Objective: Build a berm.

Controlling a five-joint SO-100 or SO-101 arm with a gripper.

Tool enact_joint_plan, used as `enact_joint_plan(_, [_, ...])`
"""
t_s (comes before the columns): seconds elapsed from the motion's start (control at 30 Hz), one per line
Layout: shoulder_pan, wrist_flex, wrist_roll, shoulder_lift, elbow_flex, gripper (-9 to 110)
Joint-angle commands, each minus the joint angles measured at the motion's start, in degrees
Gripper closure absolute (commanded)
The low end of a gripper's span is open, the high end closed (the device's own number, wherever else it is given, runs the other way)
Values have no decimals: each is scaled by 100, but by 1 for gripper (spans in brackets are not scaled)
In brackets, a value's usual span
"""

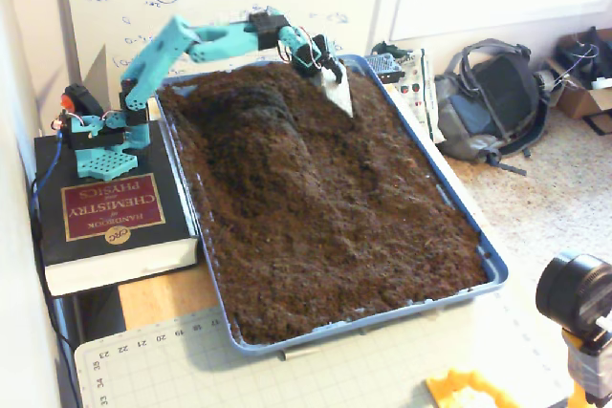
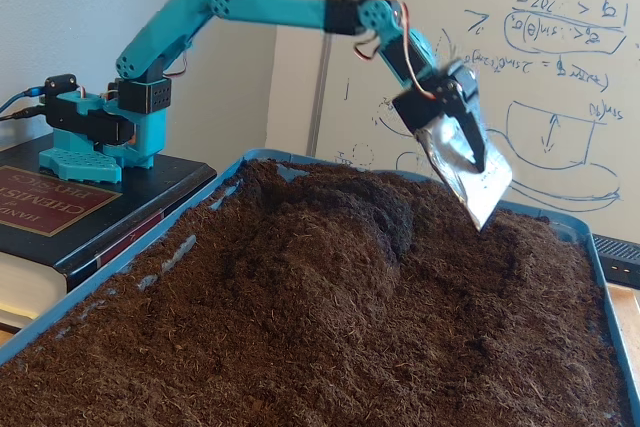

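We see the raised ridge of loose, crumbly dark brown soil, the berm, running along the far-left part of the shallow blue plastic tray in the higher fixed view; in the lower fixed view the berm shows as a rounded hump near the far rim, with a darker furrow on its right flank. Flatter soil fills the rest of the tray toward the near end.

The teal arm's gripper hangs in the air above the far-right part of the soil, clear of the surface. In the lower fixed view the gripper carries a silvery, foil-like blade that points down and to the right, with no soil visible on it. Its jaws look closed, with a black jaw showing against the front of the blade.

We judge this soil to be light, dry and soft, with no stiffness of its own: it will slump and spill rather than hold a steep face, so there is nothing to pinch. The place to work it is from the flat ground beside the berm, with the blade edge set shallow into the soil and pushed toward the ridge's foot. A deep bite would likely drag on the small arm, which stands on a thick black hardback book left of the tray.
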Motion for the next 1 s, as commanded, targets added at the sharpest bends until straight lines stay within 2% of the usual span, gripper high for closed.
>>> enact_joint_plan(0.0, [-703, -44, 308, -571, -1028, 101])
enact_joint_plan(0.17, [-1433, -18, 334, -1230, -1274, 101])
enact_joint_plan(0.43, [-2092, 44, 299, -1345, -1099, 101])
enact_joint_plan(0.6, [-2118, 53, 299, -1099, -123, 101])
enact_joint_plan(0.97, [-2127, 53, 299, 554, 2312, 101])
